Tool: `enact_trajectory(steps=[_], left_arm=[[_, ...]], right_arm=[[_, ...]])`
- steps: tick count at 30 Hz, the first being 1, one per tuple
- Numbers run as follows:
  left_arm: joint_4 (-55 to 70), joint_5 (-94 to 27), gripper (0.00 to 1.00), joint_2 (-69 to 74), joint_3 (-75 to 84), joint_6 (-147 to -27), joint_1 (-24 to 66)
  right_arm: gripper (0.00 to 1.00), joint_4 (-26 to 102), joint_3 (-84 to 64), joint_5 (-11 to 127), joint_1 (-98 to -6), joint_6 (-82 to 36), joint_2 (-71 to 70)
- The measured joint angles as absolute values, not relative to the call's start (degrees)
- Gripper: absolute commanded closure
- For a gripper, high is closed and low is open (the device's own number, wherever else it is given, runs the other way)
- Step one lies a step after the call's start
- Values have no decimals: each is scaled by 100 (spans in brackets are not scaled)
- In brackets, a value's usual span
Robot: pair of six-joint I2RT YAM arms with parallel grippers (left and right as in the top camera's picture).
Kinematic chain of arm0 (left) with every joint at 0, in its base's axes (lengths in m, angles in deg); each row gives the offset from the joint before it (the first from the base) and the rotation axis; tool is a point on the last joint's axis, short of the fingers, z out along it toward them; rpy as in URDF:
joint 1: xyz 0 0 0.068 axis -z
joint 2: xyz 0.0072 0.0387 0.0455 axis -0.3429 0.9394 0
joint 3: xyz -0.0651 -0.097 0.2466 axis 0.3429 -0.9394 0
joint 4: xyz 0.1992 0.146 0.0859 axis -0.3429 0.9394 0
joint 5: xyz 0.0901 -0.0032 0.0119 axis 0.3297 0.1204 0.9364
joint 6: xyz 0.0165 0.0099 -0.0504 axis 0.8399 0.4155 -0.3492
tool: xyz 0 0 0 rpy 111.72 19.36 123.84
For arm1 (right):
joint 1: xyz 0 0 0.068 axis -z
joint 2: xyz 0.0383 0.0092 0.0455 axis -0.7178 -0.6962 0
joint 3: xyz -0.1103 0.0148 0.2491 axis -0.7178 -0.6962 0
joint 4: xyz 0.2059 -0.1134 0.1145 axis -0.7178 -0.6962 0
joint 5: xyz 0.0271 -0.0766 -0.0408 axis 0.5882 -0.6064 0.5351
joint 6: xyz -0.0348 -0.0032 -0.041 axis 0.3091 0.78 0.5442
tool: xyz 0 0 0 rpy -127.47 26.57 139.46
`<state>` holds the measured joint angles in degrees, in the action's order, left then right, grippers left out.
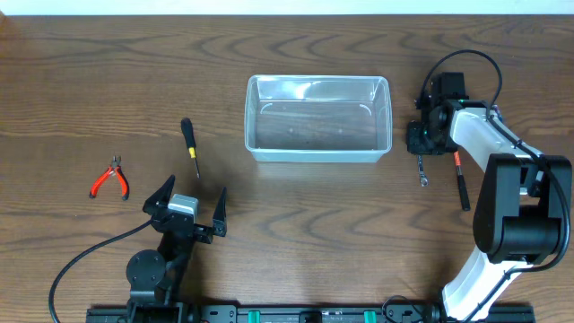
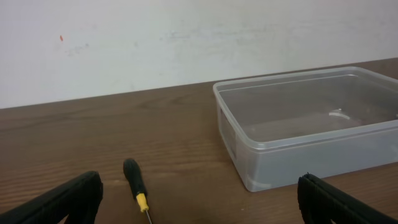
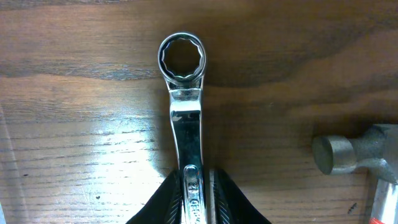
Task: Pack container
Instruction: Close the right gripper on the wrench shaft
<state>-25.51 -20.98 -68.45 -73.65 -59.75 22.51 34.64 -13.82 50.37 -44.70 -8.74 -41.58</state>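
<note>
Operator: While the ring spanner [image 3: 186, 124] lies on the table [image 3: 74, 124], which step is active?

Arm: Pick-up. My right gripper [image 3: 194, 180] is around its shank, not yet closed; my left gripper [image 1: 195, 190] hangs wide open, empty. Next move, by my judgement: close on it, lift clear, carry left over the empty container [image 1: 317, 154] at mid-table, release.

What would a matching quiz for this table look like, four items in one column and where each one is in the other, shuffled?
Things:
1. pliers
2. screwdriver
3. container
4. wrench

Places:
A. between the fingers of the right gripper
B. middle of the table
C. far left, red handles
D. just left of the container

Pairs: 1-C, 2-D, 3-B, 4-A
</note>
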Motion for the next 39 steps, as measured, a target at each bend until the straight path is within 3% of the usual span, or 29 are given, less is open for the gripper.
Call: enact_trajectory(steps=[39], left_arm=[[-2551,-2098,2,-6845,-7365,-5975,2251]], right_arm=[[91,3252,-1132,5035,-4470,-891,-4255]])
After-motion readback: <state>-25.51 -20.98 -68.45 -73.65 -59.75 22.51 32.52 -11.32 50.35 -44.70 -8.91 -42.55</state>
